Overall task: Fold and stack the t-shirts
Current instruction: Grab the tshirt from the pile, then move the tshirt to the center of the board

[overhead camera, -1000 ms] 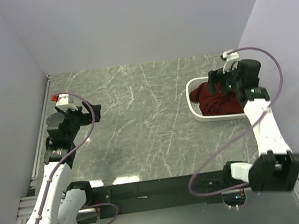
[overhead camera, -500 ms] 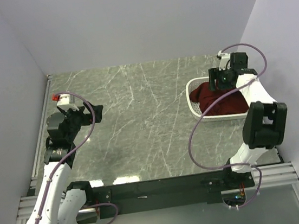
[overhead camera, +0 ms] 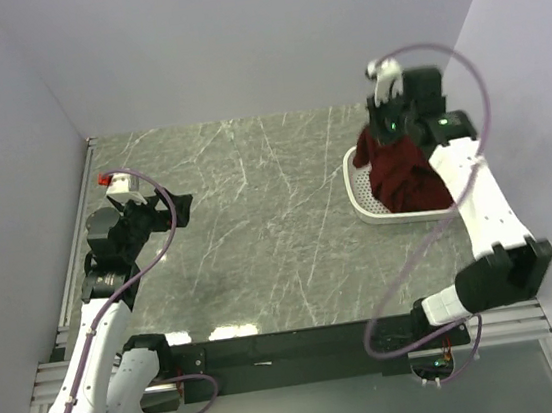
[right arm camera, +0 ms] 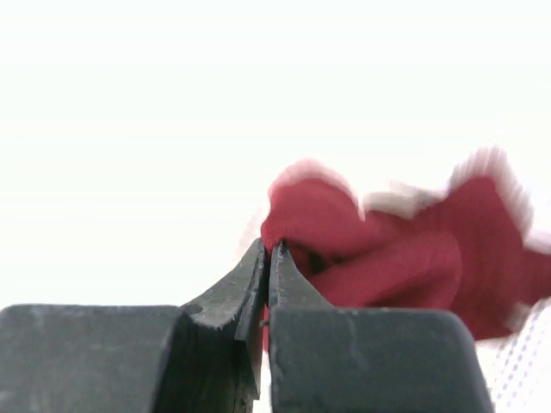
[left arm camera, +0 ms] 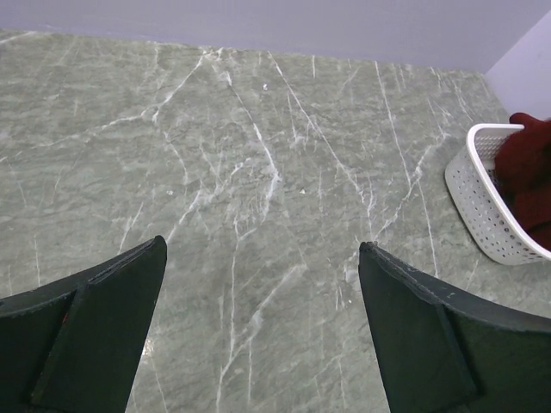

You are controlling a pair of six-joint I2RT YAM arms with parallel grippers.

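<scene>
The dark red short-sleeved cotton t-shirt [overhead camera: 404, 166] hangs as a bunched, drooping column. Its top end is pinched at the far edge of the white mesh plastic basket [overhead camera: 359, 202], and its lower bulk is gathered inside that basket, at the far right of the grey-green marbled table [overhead camera: 254, 189]. In the overhead view its long axis runs from the pinch point at the far side back toward the near right, widening as it goes down. How steeply it hangs cannot be told from that view. Sleeves and collar cannot be made out in the crumpled cloth.

The right gripper [right arm camera: 269, 251] has its two dark fingers pressed together on a fold of the t-shirt, with the red cloth spilling out to the right just past the tips. The right white-and-black arm [overhead camera: 484, 203] reaches from its base at the near edge along the right wall, its wrist held above the basket's far rim.

The left gripper [left arm camera: 263, 249] is spread wide with nothing between its fingers. It hovers over bare marble at the left of the table, well apart from the basket. The left arm [overhead camera: 105, 288] is bent, with its wrist turned toward the table's middle.
</scene>
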